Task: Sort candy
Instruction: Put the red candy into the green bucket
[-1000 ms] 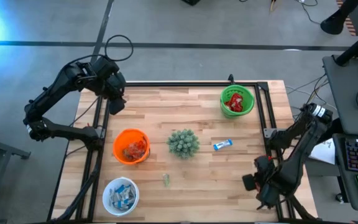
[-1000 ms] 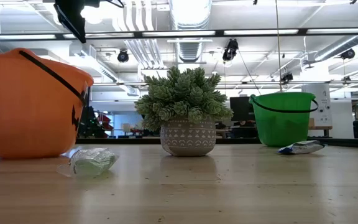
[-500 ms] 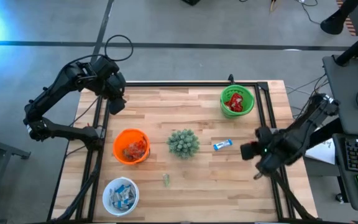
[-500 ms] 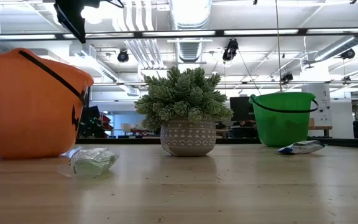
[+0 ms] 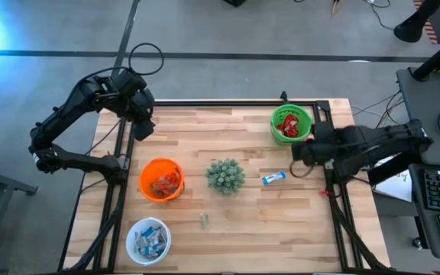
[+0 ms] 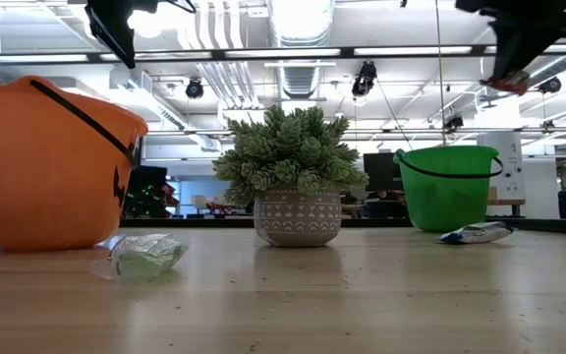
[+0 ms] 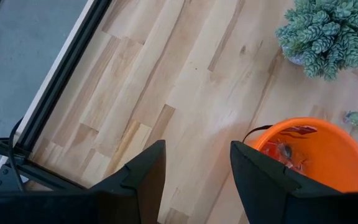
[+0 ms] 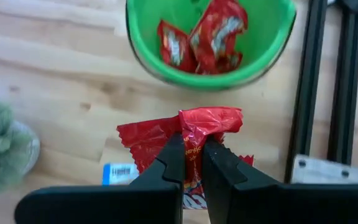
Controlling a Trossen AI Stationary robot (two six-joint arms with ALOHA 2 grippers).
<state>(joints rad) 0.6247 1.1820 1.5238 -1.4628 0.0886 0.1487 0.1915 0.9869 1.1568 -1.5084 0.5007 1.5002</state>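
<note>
High view had the right gripper (image 5: 302,152) at the frame's right, just below the green bowl (image 5: 291,124), jaws pinching a red packet (image 8: 188,140) above the table (image 5: 243,206). More red packets lay in that bowl; a blue-and-white bar (image 5: 273,178) lay nearby. Upper left, the left gripper (image 5: 142,126) hovered, jaws spread and holding nothing.

Two black jointed arms (image 5: 67,126) — matte, cable-looped (flat dark fingers (image 7: 145,180)) — silver-banded right wrist.

Bare table (image 5: 243,218) lies open at the front; potted plant (image 5: 225,176) blocks the middle, between orange bucket (image 5: 161,179) and blue-and-white bar (image 5: 273,178)
</note>
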